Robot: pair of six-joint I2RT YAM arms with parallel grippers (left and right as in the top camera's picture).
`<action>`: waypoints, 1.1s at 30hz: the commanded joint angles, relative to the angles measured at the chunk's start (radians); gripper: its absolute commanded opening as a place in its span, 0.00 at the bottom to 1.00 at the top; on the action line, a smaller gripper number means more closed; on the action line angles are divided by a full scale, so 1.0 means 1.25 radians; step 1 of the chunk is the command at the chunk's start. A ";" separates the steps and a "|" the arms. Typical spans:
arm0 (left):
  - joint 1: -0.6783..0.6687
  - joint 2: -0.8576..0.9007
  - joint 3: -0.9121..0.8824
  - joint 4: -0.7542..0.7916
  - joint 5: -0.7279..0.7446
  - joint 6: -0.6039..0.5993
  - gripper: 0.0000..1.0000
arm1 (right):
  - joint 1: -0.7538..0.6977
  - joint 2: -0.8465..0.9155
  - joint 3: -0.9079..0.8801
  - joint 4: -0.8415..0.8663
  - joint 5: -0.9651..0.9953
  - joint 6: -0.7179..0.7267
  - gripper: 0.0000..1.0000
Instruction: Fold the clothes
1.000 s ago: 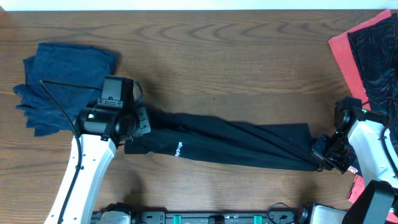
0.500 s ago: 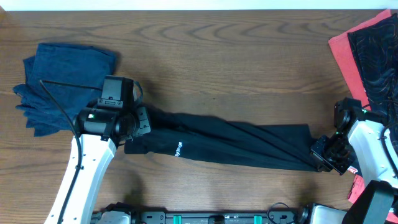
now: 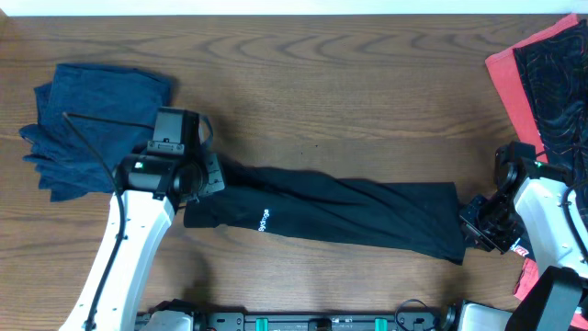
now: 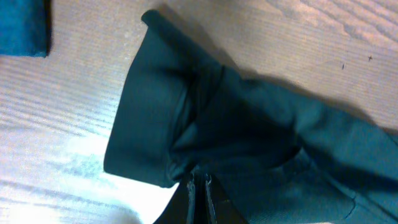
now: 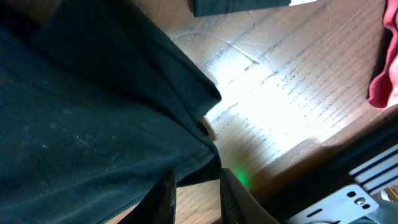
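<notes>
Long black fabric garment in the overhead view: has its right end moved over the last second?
Yes. The long black fabric garment has spread at its right end, the lower corner shifting down-frame, farther from the coral-red cloth.

Soft wrist views; glare whitens table [image 5: 267, 106] beside black garment [image 5: 93, 112].

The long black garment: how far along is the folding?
Not done yet, though the navy blue garment lies roughly folded at left. In hand: the black garment lies stretched out, unfolded, left gripper pinching one end, right gripper at the other. Left: folding it, plus the patterned black garment and coral-red garment at right.
</notes>
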 commanded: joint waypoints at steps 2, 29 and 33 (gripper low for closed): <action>0.001 0.033 0.003 0.046 0.056 0.005 0.06 | -0.002 -0.009 0.006 0.010 0.003 0.007 0.22; -0.203 0.396 0.003 0.293 0.094 0.004 0.17 | -0.002 -0.009 0.006 0.008 0.006 -0.005 0.22; -0.203 0.417 0.003 0.311 0.094 0.004 0.17 | -0.003 -0.009 0.006 0.000 0.016 -0.005 0.23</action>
